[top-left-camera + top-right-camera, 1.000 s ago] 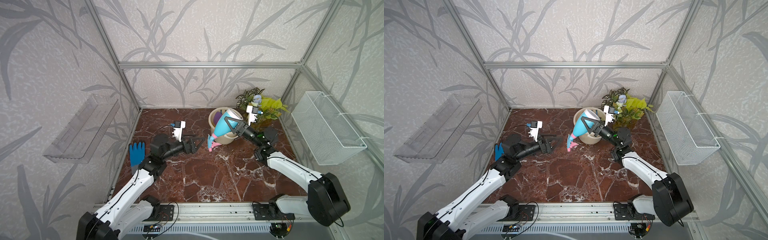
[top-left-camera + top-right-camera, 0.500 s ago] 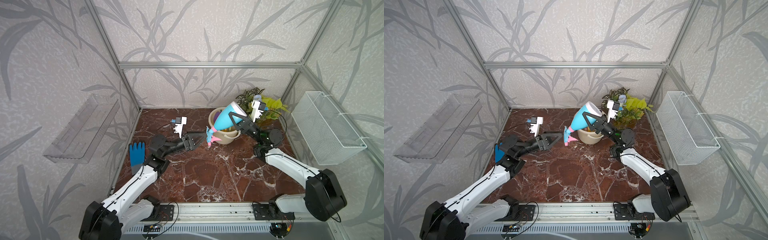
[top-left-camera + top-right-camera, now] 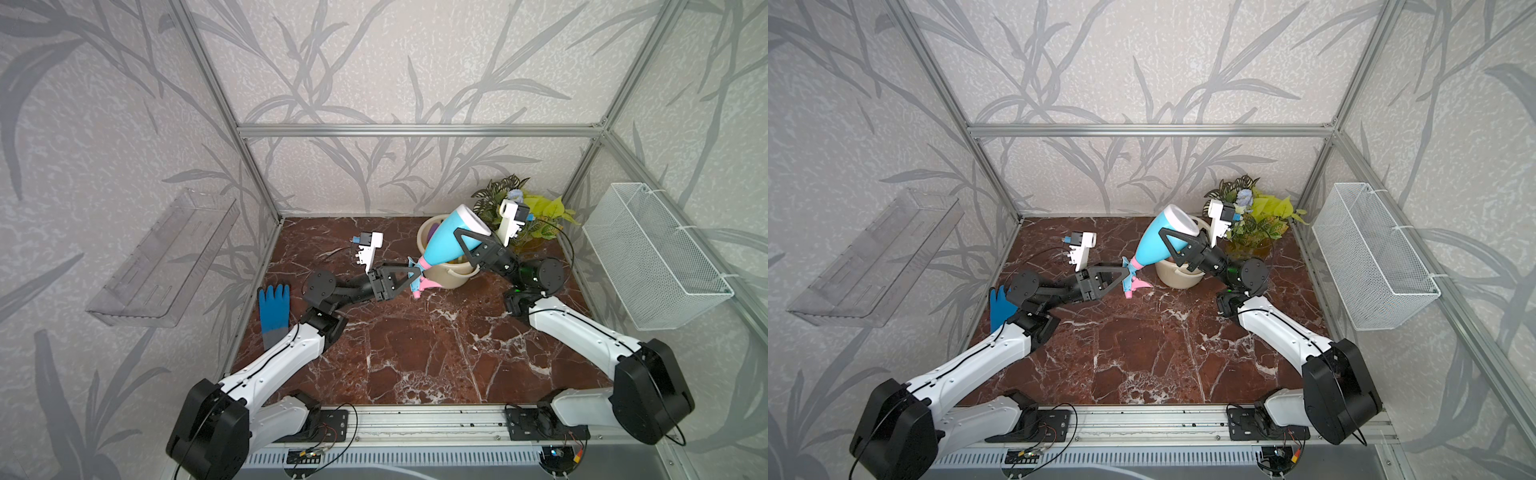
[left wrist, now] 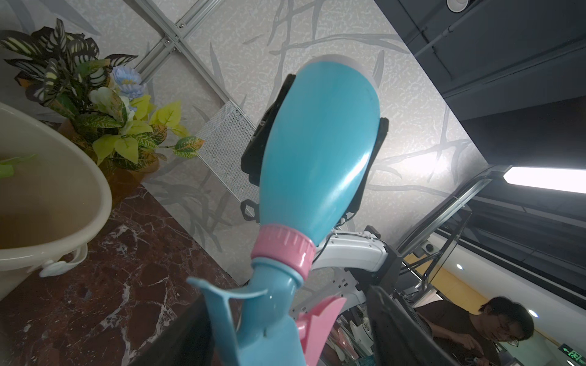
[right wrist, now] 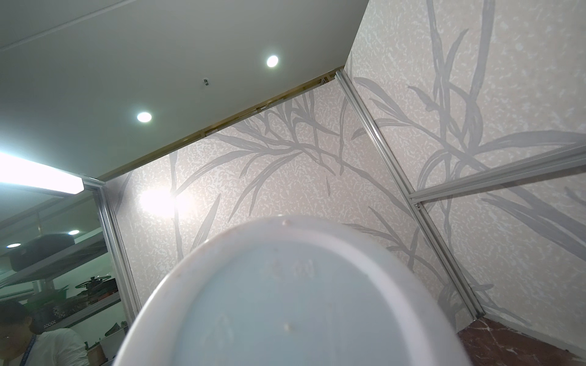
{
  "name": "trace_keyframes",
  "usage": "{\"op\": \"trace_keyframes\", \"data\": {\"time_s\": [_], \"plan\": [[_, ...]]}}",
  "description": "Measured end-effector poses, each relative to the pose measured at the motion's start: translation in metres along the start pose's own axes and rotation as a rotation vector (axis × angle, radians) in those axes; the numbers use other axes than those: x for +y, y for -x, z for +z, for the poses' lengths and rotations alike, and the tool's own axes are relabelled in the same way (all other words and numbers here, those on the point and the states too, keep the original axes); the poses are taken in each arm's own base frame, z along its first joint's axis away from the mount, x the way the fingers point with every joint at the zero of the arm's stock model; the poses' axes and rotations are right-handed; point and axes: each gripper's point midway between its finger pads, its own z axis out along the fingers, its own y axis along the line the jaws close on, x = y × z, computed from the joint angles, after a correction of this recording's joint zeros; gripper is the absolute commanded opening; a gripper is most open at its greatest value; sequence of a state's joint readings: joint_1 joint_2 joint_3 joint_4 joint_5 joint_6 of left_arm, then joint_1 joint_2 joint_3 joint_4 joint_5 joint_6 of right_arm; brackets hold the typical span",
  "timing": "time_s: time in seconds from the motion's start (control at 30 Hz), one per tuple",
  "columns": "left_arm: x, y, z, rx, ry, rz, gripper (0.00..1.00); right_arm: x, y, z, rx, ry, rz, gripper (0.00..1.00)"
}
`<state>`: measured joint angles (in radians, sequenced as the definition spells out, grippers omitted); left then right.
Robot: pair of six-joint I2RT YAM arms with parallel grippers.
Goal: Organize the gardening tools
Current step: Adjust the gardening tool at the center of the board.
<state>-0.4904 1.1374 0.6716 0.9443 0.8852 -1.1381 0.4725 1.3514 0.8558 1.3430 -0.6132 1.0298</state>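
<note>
The right tool (image 3: pixel 459 237) is clamped on the light-blue spray bottle (image 3: pixel 446 243), which is tilted head-down above the front rim of the cream bucket (image 3: pixel 451 279). The left tool (image 3: pixel 417 276) has its jaws apart astride the spray head, apparently not touching. Bare desk (image 3: pixel 415 353) stretches frontward.

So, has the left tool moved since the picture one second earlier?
Yes. The left tool has moved away from the glove, toward the bucket, and its jaws now sit around the head of the spray bottle.
</note>
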Motion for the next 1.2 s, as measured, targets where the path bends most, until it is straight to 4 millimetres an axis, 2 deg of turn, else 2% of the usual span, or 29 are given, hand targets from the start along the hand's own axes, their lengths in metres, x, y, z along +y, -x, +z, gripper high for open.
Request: {"op": "trace_keyframes", "data": {"time_s": [0.23, 0.4, 0.6, 0.8, 1.03, 1.2], "plan": [[-0.008, 0.001, 0.001, -0.003, -0.034, 0.005, 0.47, 0.015, 0.006, 0.002, -0.018, 0.037, -0.017, 0.74], [-0.009, 0.0, 0.003, -0.001, -0.044, -0.003, 0.25, 0.023, 0.01, 0.002, -0.026, 0.055, -0.021, 0.76], [-0.02, 0.002, 0.003, -0.005, -0.09, 0.031, 0.0, 0.028, 0.014, 0.002, -0.04, 0.065, -0.006, 0.8], [-0.023, 0.002, 0.003, -0.008, -0.095, 0.048, 0.0, 0.024, 0.015, 0.002, -0.05, 0.046, -0.018, 0.97], [-0.021, 0.005, -0.006, -0.022, -0.03, 0.073, 0.0, 0.001, 0.016, -0.01, -0.082, -0.036, -0.021, 0.99], [-0.017, 0.009, -0.013, -0.034, 0.027, 0.086, 0.0, -0.009, 0.013, -0.015, -0.086, -0.072, -0.008, 0.94]]}}
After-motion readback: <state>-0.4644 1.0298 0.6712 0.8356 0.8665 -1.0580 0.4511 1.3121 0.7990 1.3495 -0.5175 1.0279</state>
